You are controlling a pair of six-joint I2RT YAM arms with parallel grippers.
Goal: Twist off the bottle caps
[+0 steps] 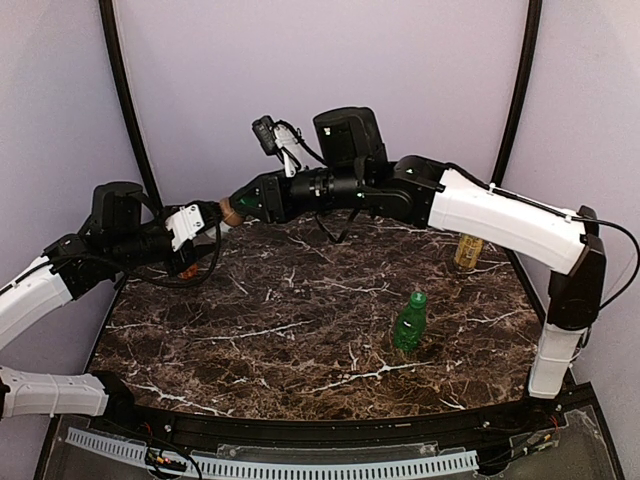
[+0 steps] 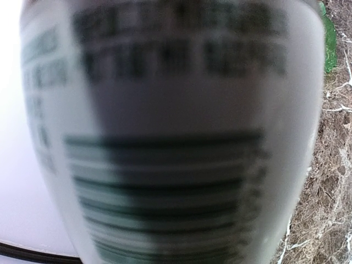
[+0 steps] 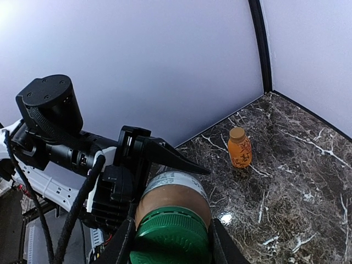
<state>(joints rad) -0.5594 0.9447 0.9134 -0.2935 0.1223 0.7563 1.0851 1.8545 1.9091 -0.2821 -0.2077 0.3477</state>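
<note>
Spreading beneath everything is the dark marbled surface [image 1: 300,330], and above its back left part the two arms meet in mid-air. The left tool [image 1: 210,220] is clamped round the body of a brown bottle [image 3: 173,195], carried roughly level and clear of the surface. The bottle's label fills the left wrist view as a blur. The right tool [image 3: 171,248] is closed on the dark green cap [image 3: 171,234], one finger pressed to each side, facing straight along the bottle.

Three other bottles stand on the surface:
- A green bottle [image 1: 408,325] towards the front right wears its bright green cap [image 1: 418,298].
- An orange bottle [image 3: 240,151] near the wall wears a tan-gold cap [image 3: 237,132].
- A tan bottle [image 1: 467,250] is half hidden behind the right arm, its cap out of sight.

The step in hand looks like the twist itself. To do it well, the right wrist should turn about the bottle's own axis. The pinch must be firm enough that the ribbed cap cannot slip. The left tool should keep the body from turning with it. The cap should be drawn away only once the thread lets go.
</note>
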